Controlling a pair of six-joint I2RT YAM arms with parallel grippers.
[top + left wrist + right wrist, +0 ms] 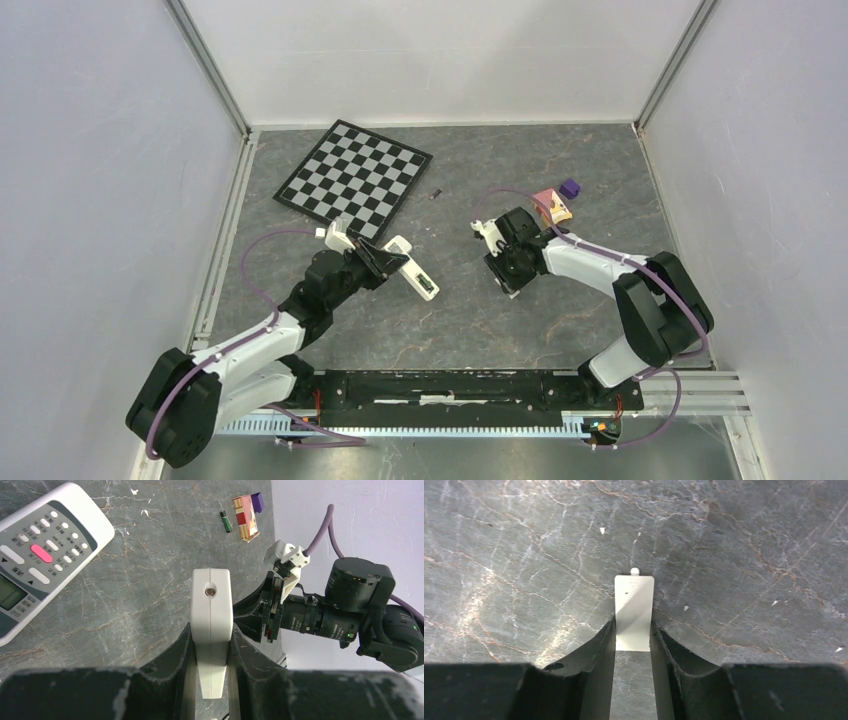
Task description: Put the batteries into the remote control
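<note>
My left gripper (383,256) (211,636) is shut on a white remote control (211,605) and holds it flat above the table; it also shows in the top view (398,246). A second white remote with grey buttons and one pink button (42,555) lies face up below it (422,280). One small dark battery with green wrap (226,521) lies on the table near the chessboard (436,192). My right gripper (505,265) (634,630) is shut on a flat white cover piece (634,610) just above the table.
A checkered board (355,178) lies at the back left. A pink box (553,206) (246,516) and a small purple block (570,187) sit at the back right, by the right arm (350,605). White walls close in three sides.
</note>
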